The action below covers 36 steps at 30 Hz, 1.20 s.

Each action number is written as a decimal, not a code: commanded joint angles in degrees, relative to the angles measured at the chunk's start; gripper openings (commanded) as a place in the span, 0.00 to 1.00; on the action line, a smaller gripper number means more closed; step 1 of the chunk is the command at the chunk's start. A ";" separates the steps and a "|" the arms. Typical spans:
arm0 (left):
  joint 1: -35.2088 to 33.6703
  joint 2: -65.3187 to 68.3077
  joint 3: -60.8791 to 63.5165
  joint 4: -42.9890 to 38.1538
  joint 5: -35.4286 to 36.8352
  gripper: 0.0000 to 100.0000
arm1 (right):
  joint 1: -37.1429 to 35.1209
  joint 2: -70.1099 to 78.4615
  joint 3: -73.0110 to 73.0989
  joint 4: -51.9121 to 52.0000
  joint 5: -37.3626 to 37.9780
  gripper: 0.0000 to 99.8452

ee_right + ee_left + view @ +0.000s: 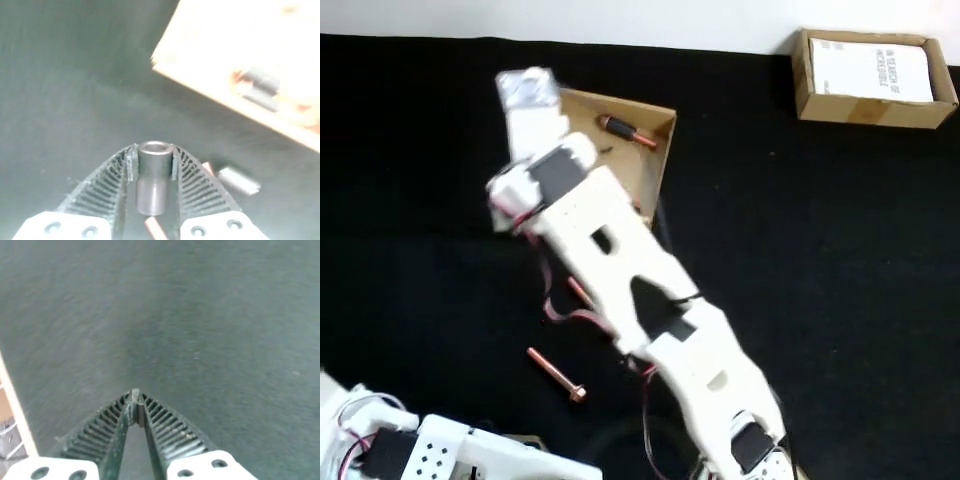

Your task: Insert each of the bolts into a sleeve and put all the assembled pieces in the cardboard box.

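The dark sleeve (151, 180) is shown in the right wrist view, grasped upright by the right gripper (152, 149) near the cardboard box (210, 60). In the high view that grasp is hidden beneath the right arm (620, 250). Whether the copper tip (154, 228) below it is seated inside cannot be told. The left gripper (135, 396) is clenched on nothing above the black table (210, 315). Two bolts lie loose, and a wide stretch of table separates the cardboard box from a second box (865, 108).

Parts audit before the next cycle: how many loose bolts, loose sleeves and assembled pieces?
Loose bolts: 2, one partly under the right arm
Loose sleeves: 2, one in the right claw, one on the table
Assembled pieces: 3, in the cardboard box
Total: 7
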State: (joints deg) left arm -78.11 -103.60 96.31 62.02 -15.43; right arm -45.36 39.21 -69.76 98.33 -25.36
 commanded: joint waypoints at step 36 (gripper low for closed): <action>80.66 77.85 -67.30 15.47 -12.92 0.01 | 66.68 -84.26 88.48 -15.60 10.99 0.01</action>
State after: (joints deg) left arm -3.03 -32.04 35.91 73.98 -21.58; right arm 12.04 -38.59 6.90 88.66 -16.22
